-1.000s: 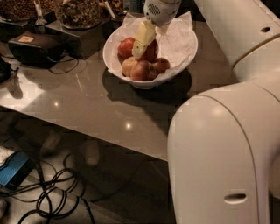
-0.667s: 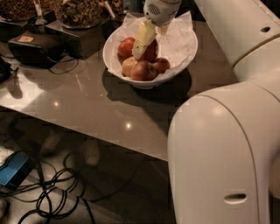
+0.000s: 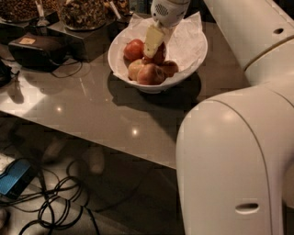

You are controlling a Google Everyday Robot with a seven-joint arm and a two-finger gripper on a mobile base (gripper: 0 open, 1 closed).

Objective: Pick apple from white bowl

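The white bowl (image 3: 190, 57), wide and lined with crumpled white paper, stands on the table at the top centre. It holds several apples. The deep red apple (image 3: 160, 54) lies in the middle, partly hidden by my gripper. A smaller round red apple (image 3: 133, 48) is to its left. Paler yellow-pink apples (image 3: 150, 75) lie at the front. My gripper (image 3: 153, 41) reaches down from above into the bowl, right at the deep red apple.
Dark trays of nuts (image 3: 82, 13) with spoons stand at the back left, with a black box (image 3: 36, 49) beside them. The grey table (image 3: 92, 110) ends at a front edge; cables (image 3: 59, 206) lie on the floor below. My white arm (image 3: 234, 160) fills the right side.
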